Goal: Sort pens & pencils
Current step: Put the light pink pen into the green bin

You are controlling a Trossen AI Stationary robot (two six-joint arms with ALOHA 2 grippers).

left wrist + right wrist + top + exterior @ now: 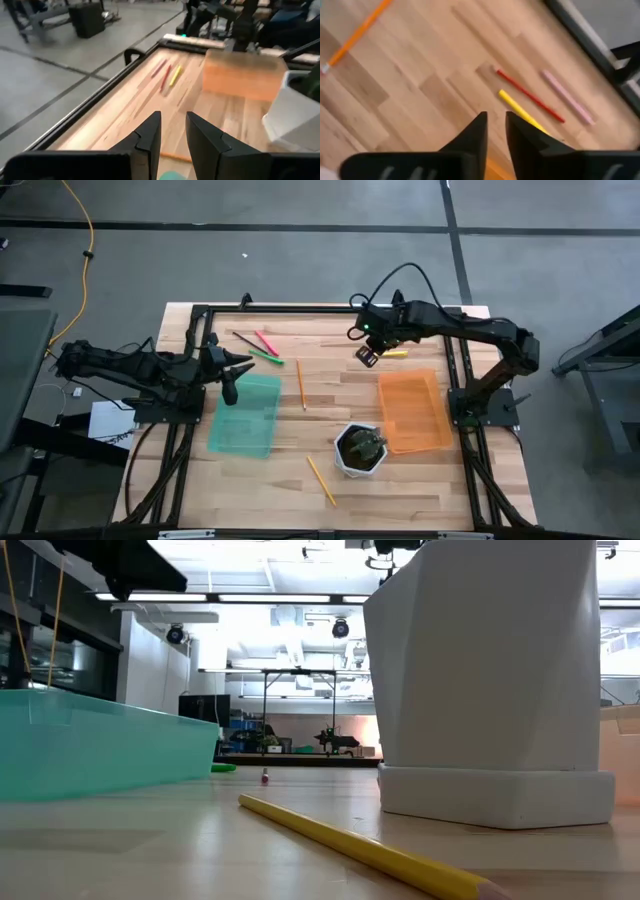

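Note:
A dark, a pink-red and a green pen (256,345) lie together on the table at the far left. An orange pencil (300,383) lies mid-table, and a yellow pencil (321,480) lies near the front edge. Under my right gripper (367,357) lie a yellow pen (520,111), a thin red stick (530,96) and a pink pen (567,97). This gripper (495,125) hangs above them, pointing down, its fingers a little apart with nothing between them. My left gripper (230,392) hovers over the green tray's far-left corner, narrowly open (173,132) and empty.
A green tray (245,416) sits at the left and an orange tray (412,410) at the right. A white pot with a plant (360,448) stands between them toward the front. Bare wood shows mid-table around the orange pencil.

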